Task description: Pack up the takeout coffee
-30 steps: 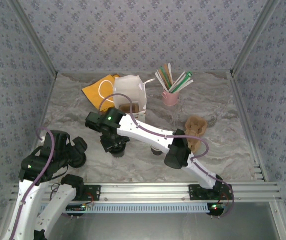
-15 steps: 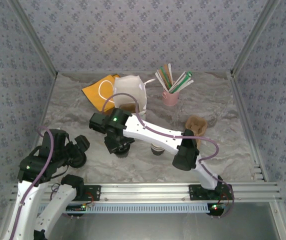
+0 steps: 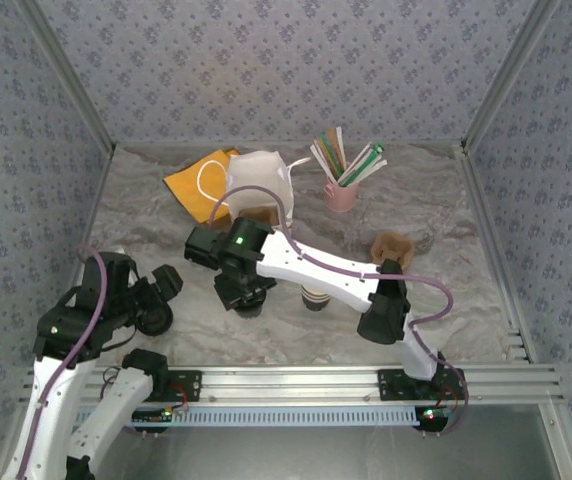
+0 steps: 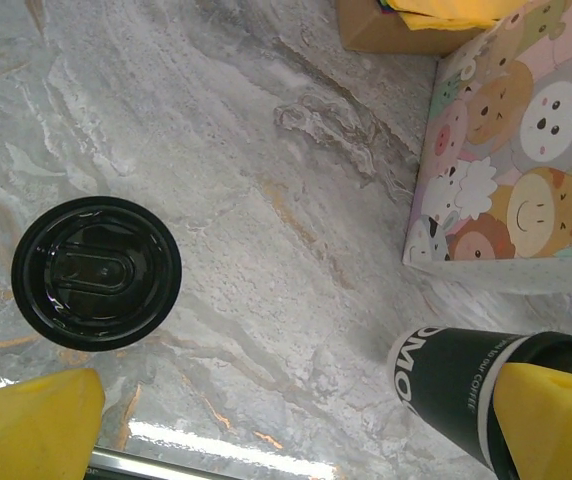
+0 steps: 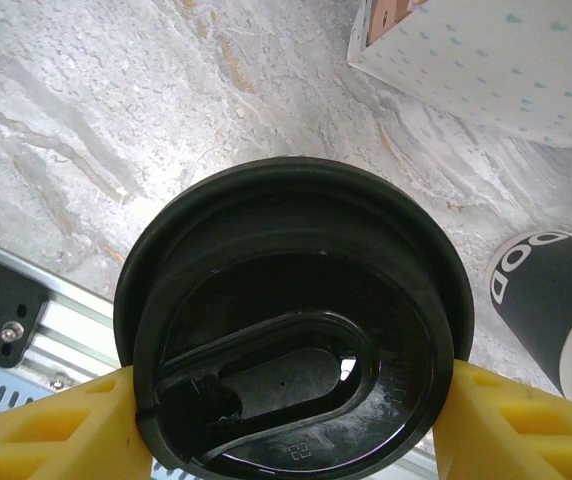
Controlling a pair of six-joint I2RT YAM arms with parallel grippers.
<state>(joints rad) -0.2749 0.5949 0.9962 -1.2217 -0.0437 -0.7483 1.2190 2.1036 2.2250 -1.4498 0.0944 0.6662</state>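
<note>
The takeout coffee point(image 3: 314, 296), a dark cup with a black lid, is in my right gripper. A stack of open cups with cream rims stands on the marble near the table's middle. In the right wrist view the takeout coffee point(image 5: 551, 300) is between my jaws, under its black lid; the stack of open cups, dark with white lettering, is just right of them. My right gripper point(image 3: 249, 300) is a little left of the stack, shut on the lidded coffee point(image 5: 291, 360) held between the yellow fingers point(image 5: 56, 430). My left gripper point(image 4: 296, 445) hangs open over bare marble. A second black lid point(image 4: 96, 272) lies flat to its left, and the dark lettered coffee cup point(image 4: 456, 385) is to its right, held up by my right gripper.
A white paper bag point(image 3: 261, 185) with cartoon animals point(image 4: 516, 150) stands behind the cups, with a yellow envelope point(image 3: 198, 182) to its left. A pink cup of straws point(image 3: 342, 192) sits at the back. A brown cardboard carrier point(image 3: 391, 250) lies right of centre. The rail point(image 3: 296, 382) runs along the near edge.
My right arm has carried the lidded coffee a short way to the right, closer to the open cups. My left arm has shifted slightly, its gripper still open.
</note>
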